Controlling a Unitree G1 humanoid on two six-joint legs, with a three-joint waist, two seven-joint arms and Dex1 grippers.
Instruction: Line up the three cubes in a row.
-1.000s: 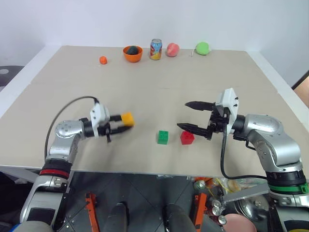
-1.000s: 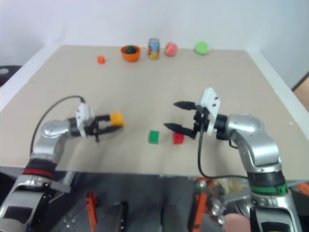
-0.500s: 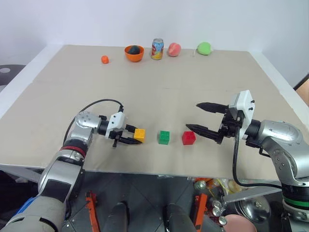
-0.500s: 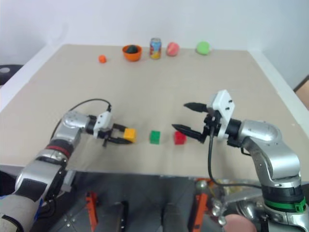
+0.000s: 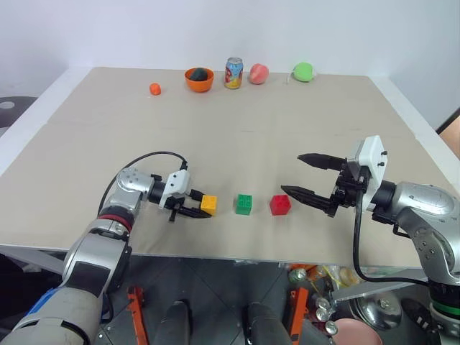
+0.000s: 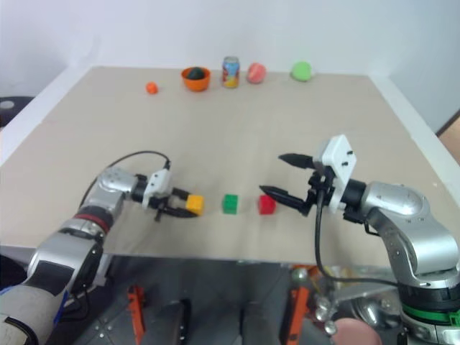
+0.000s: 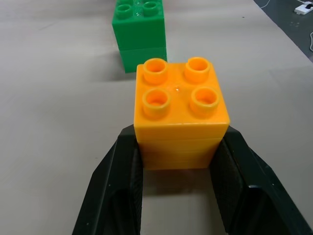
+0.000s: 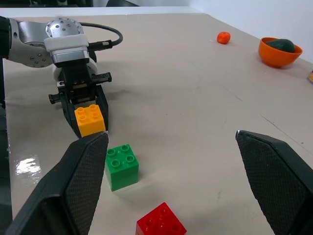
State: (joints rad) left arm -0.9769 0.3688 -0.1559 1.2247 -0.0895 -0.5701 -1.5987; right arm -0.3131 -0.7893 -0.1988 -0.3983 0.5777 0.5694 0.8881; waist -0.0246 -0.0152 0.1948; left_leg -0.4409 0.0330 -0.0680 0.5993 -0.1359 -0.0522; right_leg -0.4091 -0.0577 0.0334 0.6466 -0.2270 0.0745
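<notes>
The left pincer (image 5: pixel 199 208), clamped on the yellow cube (image 5: pixel 208 205), sets it just left of the green cube (image 5: pixel 244 204) and red cube (image 5: pixel 279 205), while the right pincer (image 5: pixel 307 176) hangs spread apart nearby.

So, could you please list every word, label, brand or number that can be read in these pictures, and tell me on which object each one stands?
Colourful printed drink can at the far edge of the table: it carries a label, but the print is too small to read.
Yellow-orange studded plastic cube, green studded plastic cube, red studded plastic cube: no text to see.
White housings on the two wrists: no text to see.
No text can be read anywhere.
</notes>
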